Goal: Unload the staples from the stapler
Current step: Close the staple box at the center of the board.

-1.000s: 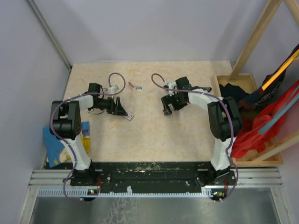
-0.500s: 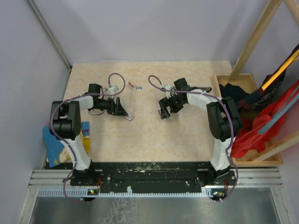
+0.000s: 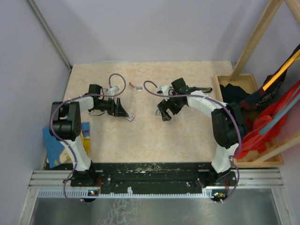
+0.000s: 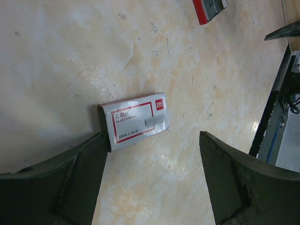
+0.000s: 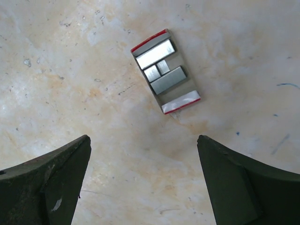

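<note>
The left arm folds at the elbow and reaches rightward, low over the worktop [image 3: 150, 136]. The left gripper [image 4: 153, 137] is spread wide, one finger touching the corner of a white-and-red staple box [image 4: 133, 121] that carries one grey strip. The right arm arcs up from its base and bends leftward. The right gripper [image 5: 143, 140] hangs spread above an open red-edged tray [image 5: 165, 71] holding the staples [image 5: 168, 79]. A slim dark bar just behind the right forearm looks like the stapler [image 3: 202, 88], too small to confirm.
</note>
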Controlling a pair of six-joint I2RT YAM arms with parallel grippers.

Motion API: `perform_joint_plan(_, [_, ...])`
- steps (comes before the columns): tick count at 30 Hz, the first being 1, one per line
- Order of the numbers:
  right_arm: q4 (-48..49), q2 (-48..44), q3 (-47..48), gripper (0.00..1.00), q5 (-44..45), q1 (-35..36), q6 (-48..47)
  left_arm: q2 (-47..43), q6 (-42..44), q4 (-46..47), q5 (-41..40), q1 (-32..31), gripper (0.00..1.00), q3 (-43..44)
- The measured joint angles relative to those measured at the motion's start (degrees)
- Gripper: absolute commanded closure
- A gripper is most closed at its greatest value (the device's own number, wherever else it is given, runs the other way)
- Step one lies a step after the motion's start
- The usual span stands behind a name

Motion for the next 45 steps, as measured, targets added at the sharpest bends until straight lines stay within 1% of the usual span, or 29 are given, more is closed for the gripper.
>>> perform_joint_plan(6, [0.07, -4.33, 0.02, 0.03, 3.89, -0.02, -4.44, -0.04, 0.59, -0.2, 0.02, -0.02, 0.15, 0.0])
perform_joint_plan(14, [1.2, -4.04, 0.2, 0.06, 3.82, 0.13, -13.99, -0.04, 0.76, -0.24, 0.92, 0.0, 0.15, 0.0])
perform_joint_plan(21, [1.03, 2.16, 5.11, 0.07, 2.16, 1.51, -20.72, -0.02, 2.25, -2.16, 1.99, -0.07, 0.15, -0.02])
perform_joint_plan(28, [-1.44, 6.95, 8.04, 0.1, 0.17, 2.25, -26.62, -0.02, 3.39, -3.52, 3.02, -0.04, 0.15, -0.22])
perform_joint_plan(35, [-1.84, 9.68, 9.7, 0.15, -0.02, 2.25, -29.27, -0.02, 3.3, -3.19, 4.35, -0.04, 0.15, -1.09])
perform_joint_plan(45, [-0.9, 11.41, 9.94, 0.23, 0.15, 2.27, -29.55, -0.02, 2.23, -2.21, 4.92, -0.04, 0.15, -1.62])
